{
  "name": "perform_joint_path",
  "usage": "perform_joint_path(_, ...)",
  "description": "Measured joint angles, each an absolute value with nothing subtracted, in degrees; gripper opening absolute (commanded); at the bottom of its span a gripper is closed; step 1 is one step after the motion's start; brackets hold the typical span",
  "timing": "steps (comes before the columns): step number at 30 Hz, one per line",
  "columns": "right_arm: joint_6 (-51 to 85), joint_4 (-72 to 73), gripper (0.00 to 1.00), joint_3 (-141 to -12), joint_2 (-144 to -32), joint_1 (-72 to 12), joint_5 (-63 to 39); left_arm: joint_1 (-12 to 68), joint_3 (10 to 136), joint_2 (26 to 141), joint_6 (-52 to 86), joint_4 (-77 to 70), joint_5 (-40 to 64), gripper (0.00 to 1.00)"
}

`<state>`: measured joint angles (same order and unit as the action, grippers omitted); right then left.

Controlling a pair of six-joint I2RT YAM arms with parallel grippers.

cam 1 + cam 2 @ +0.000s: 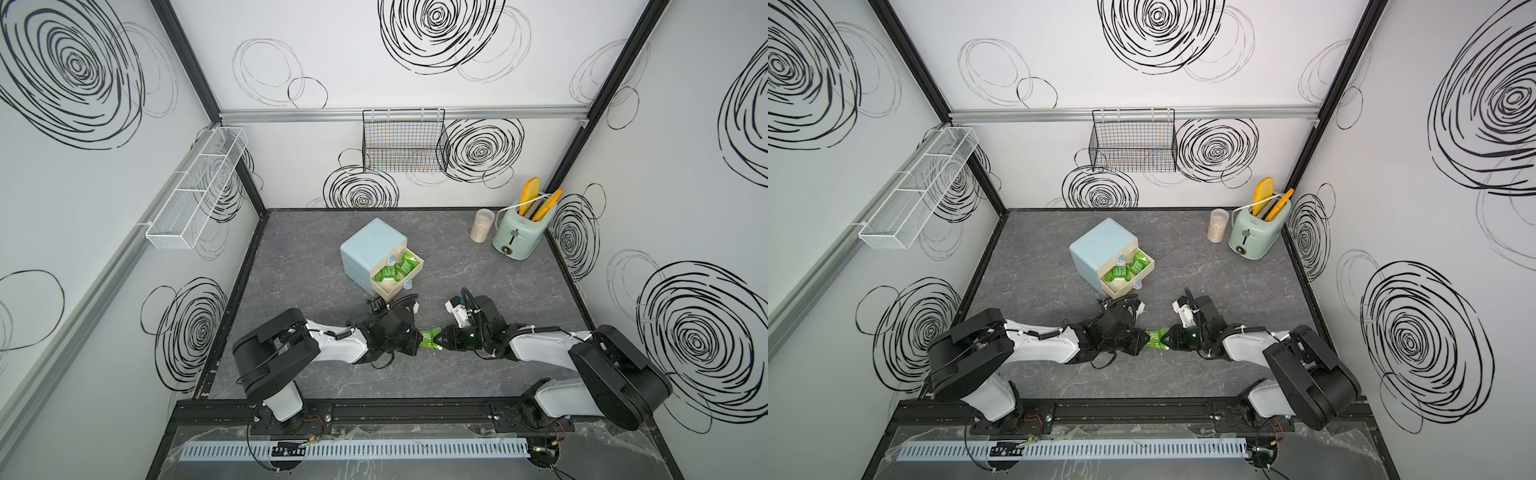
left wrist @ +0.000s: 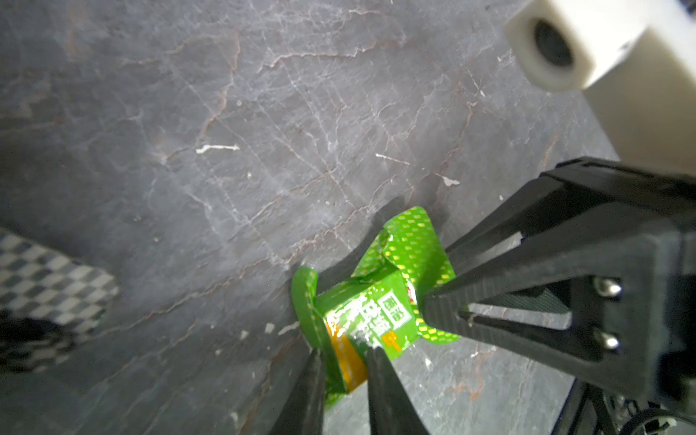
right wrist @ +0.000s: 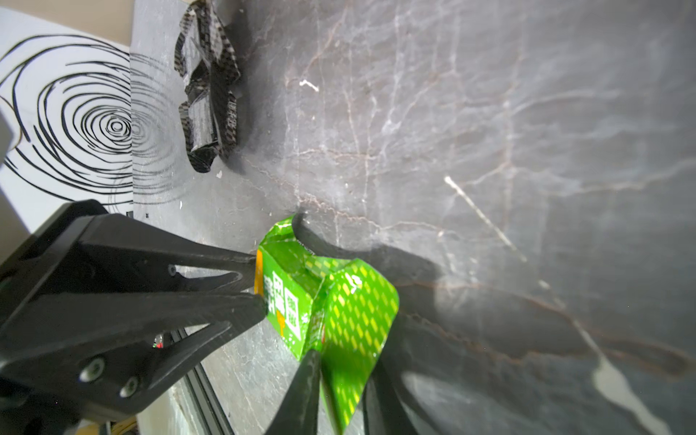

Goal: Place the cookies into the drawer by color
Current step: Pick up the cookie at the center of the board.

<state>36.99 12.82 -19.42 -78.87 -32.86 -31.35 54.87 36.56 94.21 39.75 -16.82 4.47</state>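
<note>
On the grey tabletop (image 1: 457,374), a pale-blue cabinet (image 1: 370,245) stands left of centre with one cream drawer (image 1: 390,292) pulled out and green cookies (image 1: 392,271) lying inside. A black cookie packet (image 1: 376,306) lies just in front of it. Nearer the camera, the left gripper (image 1: 420,338) and the right gripper (image 1: 441,340) meet head-on. Each one's fingers (image 2: 527,271) are narrowed onto opposite ends of a single green cookie packet (image 1: 430,336), which is held between them. A mint toaster (image 1: 517,235) sits at far right.
</note>
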Motion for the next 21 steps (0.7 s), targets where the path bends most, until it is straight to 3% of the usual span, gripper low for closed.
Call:
perform_joint_path(4,37.2,13.0,0.07,-19.2,-78.8,-32.9,-31.5,54.9,36.6,94.2,39.7,-16.8,4.5,0.27)
perform_joint_path(9,37.1,13.1,0.0,-18.9,-77.3,-33.1,-31.5,55.0,36.5,93.4,39.1,-16.0,4.3,0.41)
perform_joint_path(21,33.2,5.9,0.0,-20.6,-71.6,-33.1,-27.8,50.8,39.0,71.7,32.1,-3.0,1.2,0.52)
